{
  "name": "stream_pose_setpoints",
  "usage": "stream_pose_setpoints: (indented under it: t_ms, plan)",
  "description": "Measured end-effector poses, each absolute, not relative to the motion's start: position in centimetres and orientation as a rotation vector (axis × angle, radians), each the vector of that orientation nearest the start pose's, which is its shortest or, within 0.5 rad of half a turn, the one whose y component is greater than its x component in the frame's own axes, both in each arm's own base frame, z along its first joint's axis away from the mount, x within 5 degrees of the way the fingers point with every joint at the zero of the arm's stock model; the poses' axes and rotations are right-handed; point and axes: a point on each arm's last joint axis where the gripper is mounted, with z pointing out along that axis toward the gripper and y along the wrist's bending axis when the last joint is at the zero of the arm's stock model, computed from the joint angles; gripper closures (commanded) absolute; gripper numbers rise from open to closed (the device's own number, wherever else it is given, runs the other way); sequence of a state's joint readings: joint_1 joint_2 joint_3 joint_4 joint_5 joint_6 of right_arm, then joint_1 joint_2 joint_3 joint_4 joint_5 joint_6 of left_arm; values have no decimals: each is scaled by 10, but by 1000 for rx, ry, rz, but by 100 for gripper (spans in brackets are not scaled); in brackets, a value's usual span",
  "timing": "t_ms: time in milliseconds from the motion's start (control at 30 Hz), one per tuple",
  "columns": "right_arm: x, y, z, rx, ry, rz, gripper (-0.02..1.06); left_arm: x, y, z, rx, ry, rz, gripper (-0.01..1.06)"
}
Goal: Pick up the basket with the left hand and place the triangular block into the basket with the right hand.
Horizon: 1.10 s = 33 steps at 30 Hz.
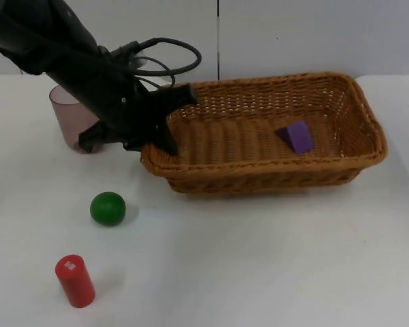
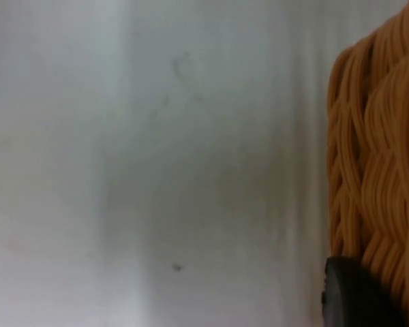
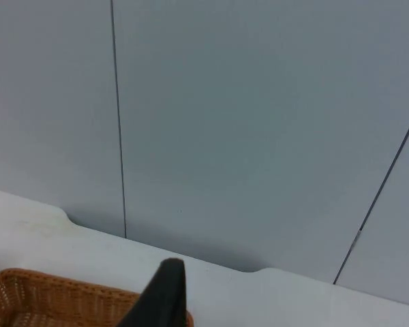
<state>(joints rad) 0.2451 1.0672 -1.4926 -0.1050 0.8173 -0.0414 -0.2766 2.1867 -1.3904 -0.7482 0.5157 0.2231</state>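
Tabletop [image 1: 273, 259], white, one: you have bare surface in front of and to the right of the basket; the far edge meets the grey partition wall [image 1: 313, 34].

Basket [image 1: 259, 129], wicker, one: sits mid-tabletop, long side across your view. Contents: one purple triangular block [image 1: 296, 136], lying on the basket floor toward the right end, apart from the walls.

Left tool [image 1: 165, 122], one: at the basket's left end, clenched on the basket's left rim, one finger inside and one outside. In the left wrist view you see the woven basket wall [image 2: 382, 150] right against a black fingertip [image 2: 354, 296].

Right tool [image 3: 160, 300], one: raised high, facing the partition wall, with the basket rim [image 3: 48, 293] below it. You cannot tell whether it is clenched or released.

Loose items left of the basket, all apart from it:
- green ball [image 1: 108, 208], one, in front of the left arm.
- red cylinder [image 1: 75, 281], one, upright, near the front edge.
- translucent pink cup [image 1: 71, 119], one, upright, partly behind the left arm.
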Motion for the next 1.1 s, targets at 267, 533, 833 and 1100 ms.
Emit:
stream_pose_setpoints:
  t_ms: [267, 533, 833, 1100]
  plan:
    - [188, 40, 504, -282, 1849, 19, 0, 412, -149, 93, -133, 2783, -677, 105]
    - [188, 40, 504, -282, 1852, 19, 0, 412, -149, 87, -137, 2792, -669, 105]
    - [188, 40, 504, -282, 1852, 19, 0, 412, -149, 83, -145, 2795, -663, 96]
    - [188, 40, 504, -287, 1852, 15, 0, 411, -149, 84, -138, 2806, -675, 17]
